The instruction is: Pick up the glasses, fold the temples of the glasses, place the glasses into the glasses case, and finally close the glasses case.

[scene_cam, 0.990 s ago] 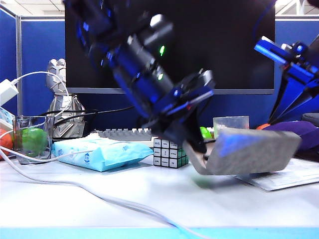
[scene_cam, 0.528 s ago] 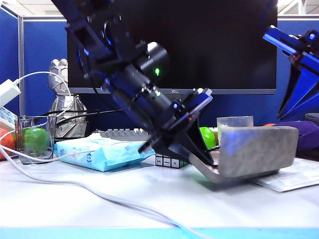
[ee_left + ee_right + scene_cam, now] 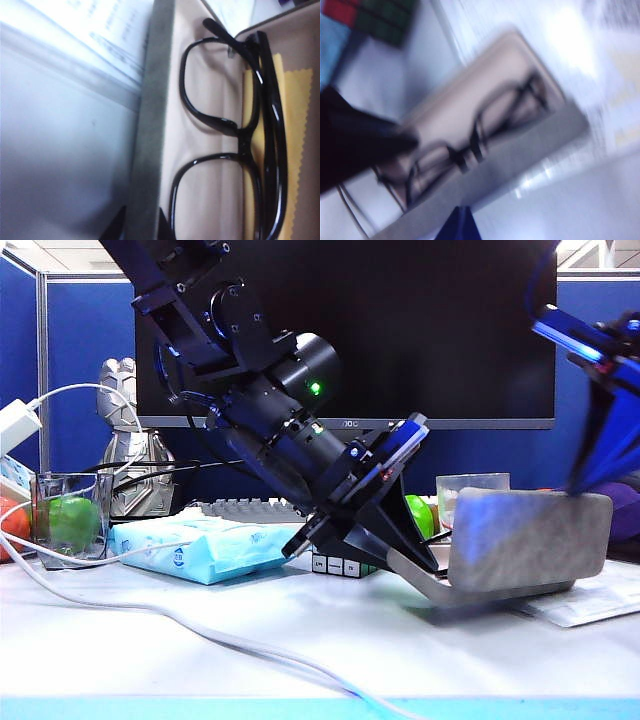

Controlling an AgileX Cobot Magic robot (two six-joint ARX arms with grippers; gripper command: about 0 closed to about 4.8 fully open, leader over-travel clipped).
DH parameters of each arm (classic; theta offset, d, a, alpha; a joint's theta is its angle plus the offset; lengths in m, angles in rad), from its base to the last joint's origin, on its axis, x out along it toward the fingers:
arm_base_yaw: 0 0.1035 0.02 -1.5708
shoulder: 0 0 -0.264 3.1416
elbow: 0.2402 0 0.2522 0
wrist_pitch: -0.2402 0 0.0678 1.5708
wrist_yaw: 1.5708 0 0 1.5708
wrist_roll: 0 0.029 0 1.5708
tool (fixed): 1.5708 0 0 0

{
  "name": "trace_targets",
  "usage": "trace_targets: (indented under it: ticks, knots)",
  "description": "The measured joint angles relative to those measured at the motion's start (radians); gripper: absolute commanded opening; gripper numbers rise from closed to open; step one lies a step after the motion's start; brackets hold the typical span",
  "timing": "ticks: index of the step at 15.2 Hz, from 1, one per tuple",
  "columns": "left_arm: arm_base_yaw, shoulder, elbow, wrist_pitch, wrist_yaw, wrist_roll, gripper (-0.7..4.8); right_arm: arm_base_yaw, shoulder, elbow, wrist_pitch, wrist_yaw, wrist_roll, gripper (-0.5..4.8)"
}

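Already the glasses (image 3: pixel 235 145) lie folded inside the open glasses case (image 3: pixel 520 545) on the table (image 3: pixel 300 640), over a yellow cloth (image 3: pixel 292 115). Left tool (image 3: pixel 405 555) sits nearly closed at the case's base rim; right tool (image 3: pixel 457 227), fully closed, hovers above, holding nothing.

glasses (image 3: pixel 235 135) inside glasses case (image 3: pixel 150 125)
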Motion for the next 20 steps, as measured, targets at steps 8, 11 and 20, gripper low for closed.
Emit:
trace_targets:
  ticks: [8, 11, 20]
  knots:
    - [0.003, 0.005, -0.003, -0.003, 0.007, -0.009, -0.07, 0.002, 0.127, 0.013, 0.173, -0.056, 0.014, -0.04]
    - [0.003, 0.007, -0.003, -0.003, 0.011, -0.019, -0.07, 0.003, 0.218, 0.018, 0.257, -0.081, 0.016, -0.04]
    - [-0.003, 0.005, -0.004, 0.021, 0.062, -0.109, 4.21, 0.002, 0.233, 0.003, 0.21, -0.029, -0.003, -0.04]
